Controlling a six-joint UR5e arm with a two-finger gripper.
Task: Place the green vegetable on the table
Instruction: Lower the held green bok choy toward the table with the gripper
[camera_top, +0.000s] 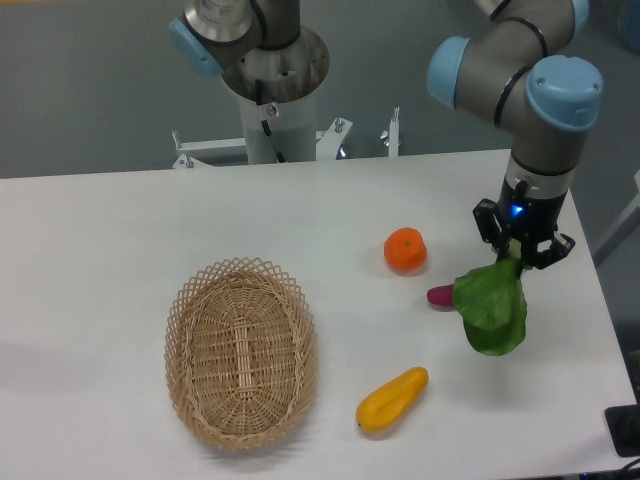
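Note:
The green vegetable is a dark green leafy toy. It hangs from my gripper, which is shut on its pale stalk end. It dangles over the right side of the white table, leaf end down; I cannot tell whether the leaf tip touches the top. The stalk end is mostly hidden between the fingers.
A small purple piece lies just left of the vegetable, partly hidden by it. An orange fruit sits further left. A yellow elongated fruit lies near the front edge. An oval wicker basket stands at the front left. The table's right edge is close.

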